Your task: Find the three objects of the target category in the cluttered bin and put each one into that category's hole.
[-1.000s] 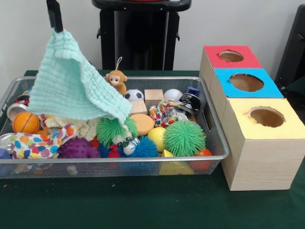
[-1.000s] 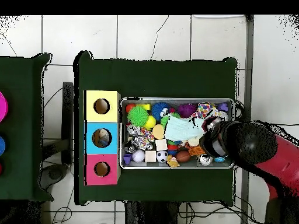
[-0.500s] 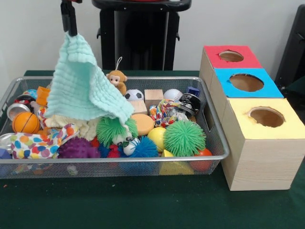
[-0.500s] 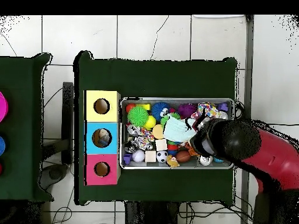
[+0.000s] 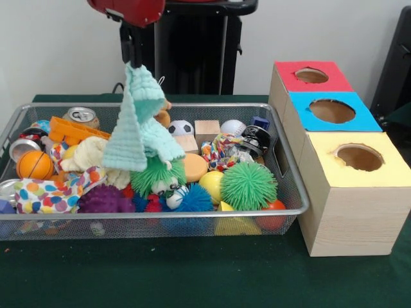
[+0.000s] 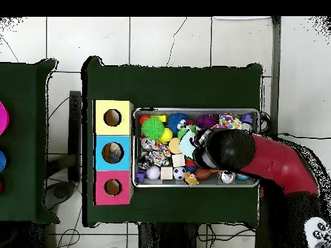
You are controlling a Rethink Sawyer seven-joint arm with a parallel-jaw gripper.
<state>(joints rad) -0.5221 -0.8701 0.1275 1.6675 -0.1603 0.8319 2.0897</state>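
The wire mesh bin (image 5: 292, 192) holds many toys; it also shows in the overhead view (image 6: 257, 183). My gripper (image 5: 131, 58) is shut on the top of a mint green washcloth (image 5: 138, 122) and holds it hanging above the bin's middle, its lower edge draped on a green spiky ball (image 5: 151, 174). In the overhead view the arm (image 6: 226, 150) covers the gripper, and a bit of the cloth (image 6: 187, 143) shows beside it. Three wooden boxes stand beside the bin, with red (image 5: 311, 76), blue (image 5: 331, 111) and yellow (image 5: 359, 158) holed tops.
In the bin lie an orange basketball (image 5: 34, 165), a soda can (image 5: 81, 115), an orange tray (image 5: 74, 131), a spotted cloth (image 5: 54, 192), a large green spiky ball (image 5: 248, 186), a soccer ball (image 5: 181, 128), a wooden cube (image 5: 207, 130) and a monkey toy partly behind the cloth.
My gripper has carried the washcloth to the right in the front view, toward the bin's middle. The cloth now hangs narrower, and a soda can and orange tray are uncovered at the bin's left.
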